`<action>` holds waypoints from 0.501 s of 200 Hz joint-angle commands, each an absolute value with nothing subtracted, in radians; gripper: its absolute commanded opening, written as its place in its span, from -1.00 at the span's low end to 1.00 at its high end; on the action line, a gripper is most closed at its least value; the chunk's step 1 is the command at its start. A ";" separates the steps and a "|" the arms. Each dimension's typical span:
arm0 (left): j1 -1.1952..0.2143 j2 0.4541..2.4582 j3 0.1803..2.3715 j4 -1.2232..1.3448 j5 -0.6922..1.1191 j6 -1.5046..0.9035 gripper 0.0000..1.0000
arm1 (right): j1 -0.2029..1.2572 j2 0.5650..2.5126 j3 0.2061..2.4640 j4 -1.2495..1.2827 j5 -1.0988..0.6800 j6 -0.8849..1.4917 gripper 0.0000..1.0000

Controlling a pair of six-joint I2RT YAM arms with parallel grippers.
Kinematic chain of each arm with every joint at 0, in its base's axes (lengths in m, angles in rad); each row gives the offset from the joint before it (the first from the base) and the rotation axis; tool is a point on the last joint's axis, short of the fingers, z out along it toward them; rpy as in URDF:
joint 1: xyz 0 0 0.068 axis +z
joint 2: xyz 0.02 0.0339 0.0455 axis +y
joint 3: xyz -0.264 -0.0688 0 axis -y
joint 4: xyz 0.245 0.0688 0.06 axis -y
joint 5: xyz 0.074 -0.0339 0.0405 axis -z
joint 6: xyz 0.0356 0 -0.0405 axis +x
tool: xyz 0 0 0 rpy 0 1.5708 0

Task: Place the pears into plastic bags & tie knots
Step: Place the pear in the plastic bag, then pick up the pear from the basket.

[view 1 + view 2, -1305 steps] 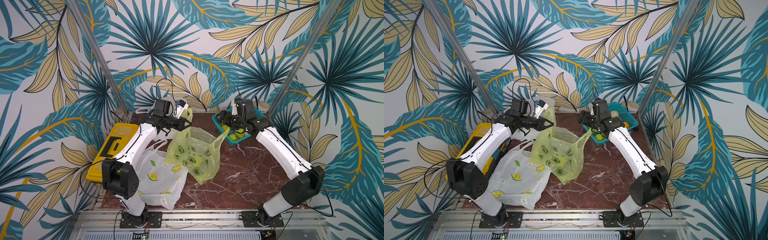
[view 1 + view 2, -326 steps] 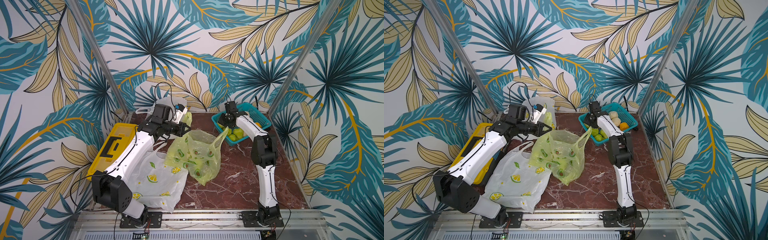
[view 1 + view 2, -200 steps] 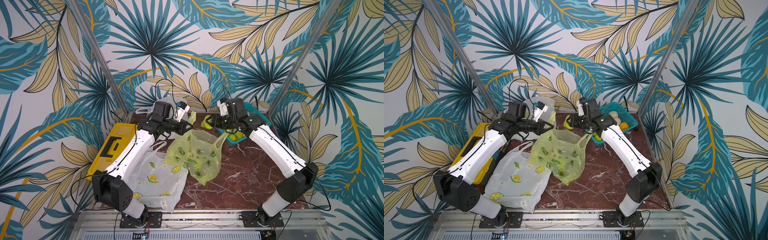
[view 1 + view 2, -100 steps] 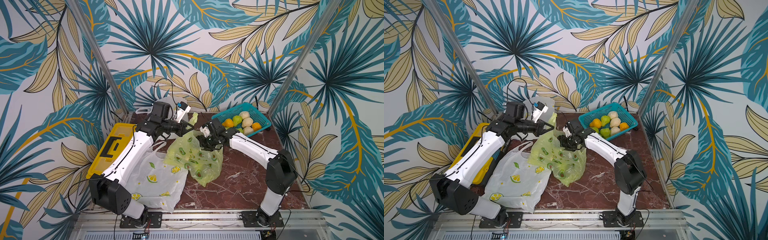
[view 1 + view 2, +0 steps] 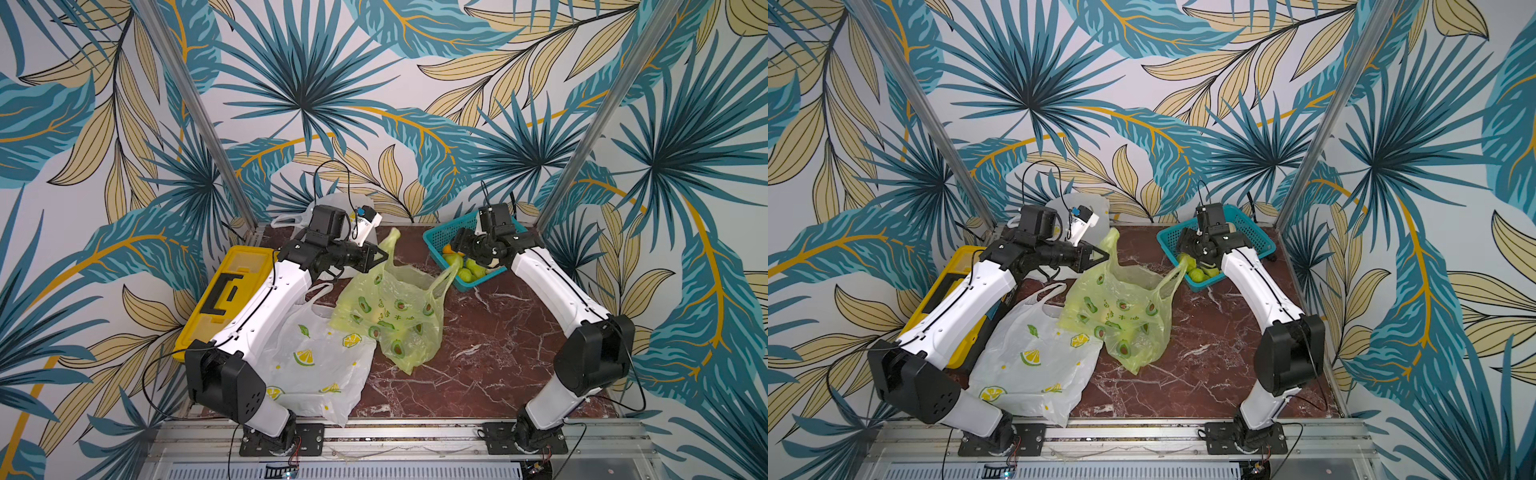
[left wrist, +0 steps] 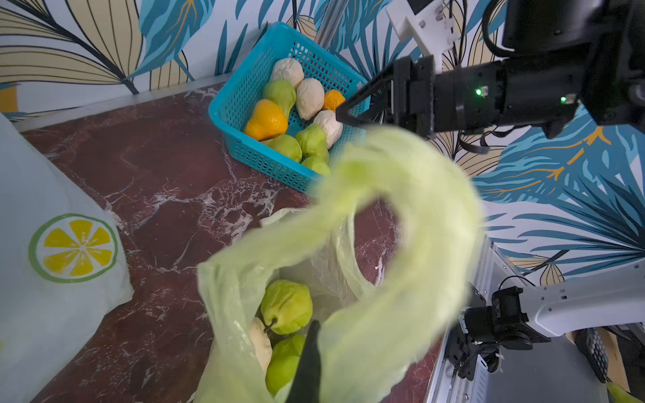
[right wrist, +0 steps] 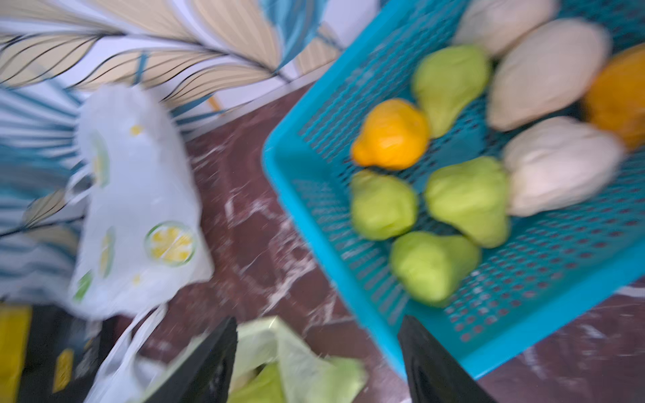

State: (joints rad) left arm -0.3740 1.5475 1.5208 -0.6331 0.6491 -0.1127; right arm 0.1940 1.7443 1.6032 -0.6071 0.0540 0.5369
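Pears sat mostly in the teal mesh basket at the back right of the marble table. Green ones lay by the near wall, cream ones and two orange further in. Three more showed inside the green avocado-print bag in the left wrist view: two green and a cream pear.

That bag stood mid-table with its mouth gaping, just beside the basket's near corner. Its free handle reached up to that corner; touching or not, could not tell.

My left pincer was pressed together on the bag's other handle, which poked up past the tips, and that side of the bag hung lifted. My right pincer was spread wide with nothing between the fingers. It hung over the near corner of the basket above the green pears, as both top views showed. Right wrist view was blurred.

White lemon-print bag lay flat at front left, overlapped by the green bag and partly below my raised left arm. Second white lemon-print bag stood against the back wall behind my left wrist. Yellow case lay along the left edge of the table, beside my left arm.
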 commanded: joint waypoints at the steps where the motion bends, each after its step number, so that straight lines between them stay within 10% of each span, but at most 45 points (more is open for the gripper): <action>1: -0.382 1.559 1.522 -0.629 0.642 -0.115 -1.00 | 0.171 1.866 1.657 -0.627 0.234 0.511 0.49; 100: -0.382 1.578 1.517 -0.629 0.646 -0.100 -1.00 | 0.145 2.199 1.838 -0.752 0.407 0.433 0.54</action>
State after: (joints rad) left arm -0.3790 1.5639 1.5208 -0.6331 0.6422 -0.1120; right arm 0.1566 2.1197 1.8046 -0.7052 0.3824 0.4717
